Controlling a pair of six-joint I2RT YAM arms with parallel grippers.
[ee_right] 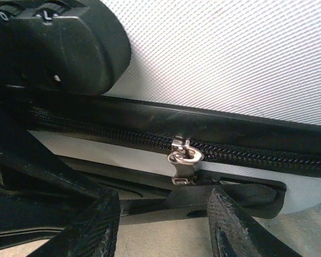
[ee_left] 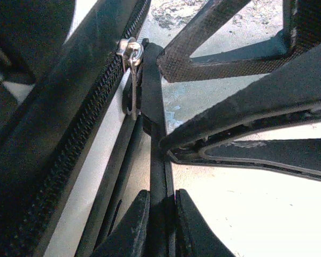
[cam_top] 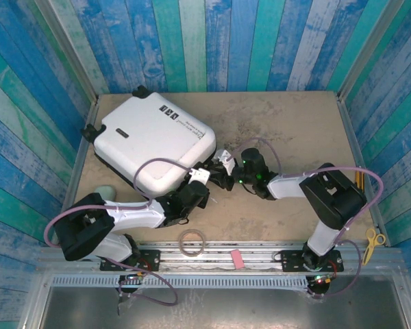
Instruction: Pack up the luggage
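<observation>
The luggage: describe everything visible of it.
The luggage is a white, textured hard-shell case lying flat, lid down, at the table's far left, with black wheels on its left side. A black zipper band carries a silver slider. The left tool pinches a black strip near the slider, and the right tool is open beside it.

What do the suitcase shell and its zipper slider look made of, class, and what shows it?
Luggage shell: probably hard plastic, white, matte, with fine dotted texture. Zipper slider: apparently metal, silver and shiny, catching bright glints.
</observation>
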